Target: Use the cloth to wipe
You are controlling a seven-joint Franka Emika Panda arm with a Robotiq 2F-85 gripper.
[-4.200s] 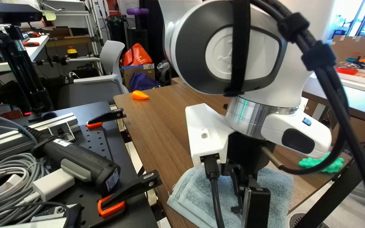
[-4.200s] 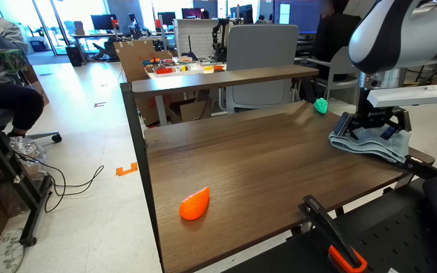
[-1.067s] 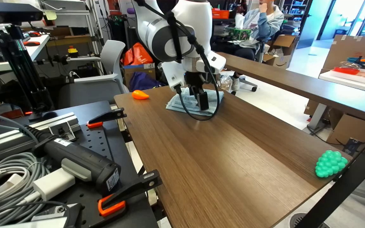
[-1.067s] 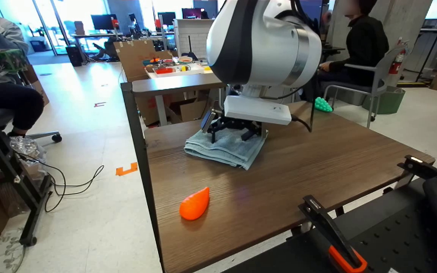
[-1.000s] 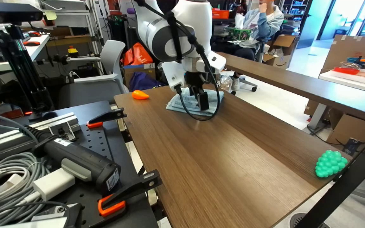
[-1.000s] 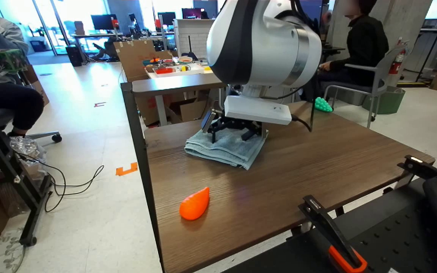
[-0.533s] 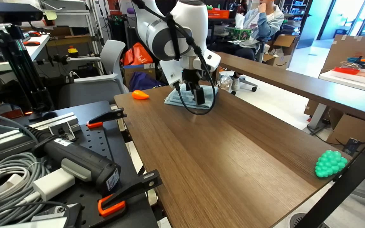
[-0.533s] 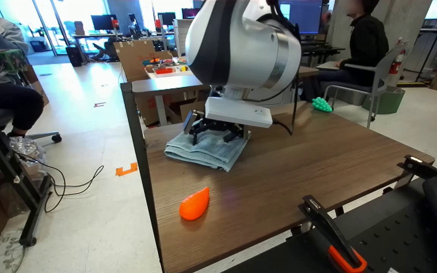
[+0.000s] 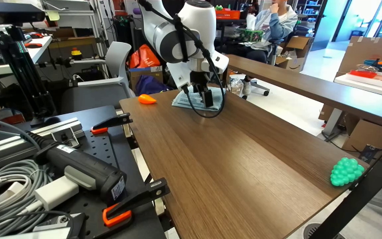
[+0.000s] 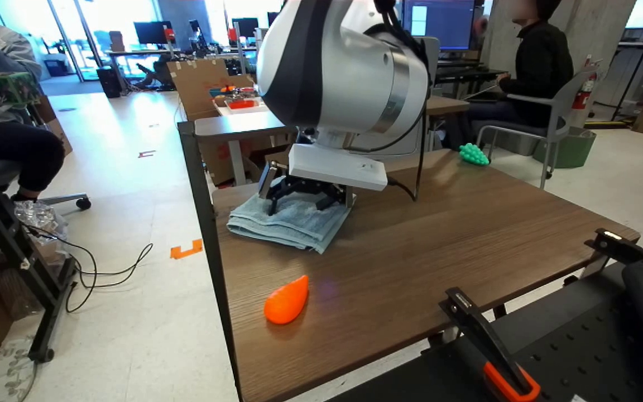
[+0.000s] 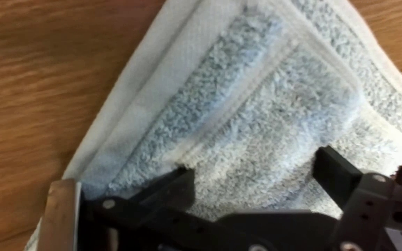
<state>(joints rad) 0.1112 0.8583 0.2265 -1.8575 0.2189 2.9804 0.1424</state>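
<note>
in an exterior view the cloth (image 10: pixel 291 230) lies folded on the left end of the table (image 10: pixel 427 245), under the gripper (image 10: pixel 306 201), which is spread wide and pinches nothing; if the pressing is weak, it may slip away. a longer sweep leftward could carry it over the edge, nearward into the orange object (image 10: pixel 286 302). some seconds ago, cloth and gripper were at the right.

The arm (image 10: pixel 344 72) was white and rounded, with a dark grey band (image 10: pixel 306 72), a silvery ring (image 10: pixel 398 92), a black strap (image 9: pixel 181 39) and black cables (image 9: pixel 199 43). A slab-like white housing (image 10: pixel 337 166) sat above the black, jointed gripper (image 10: pixel 306 202), which showed bright round screw heads (image 11: pixel 109 204).
</note>
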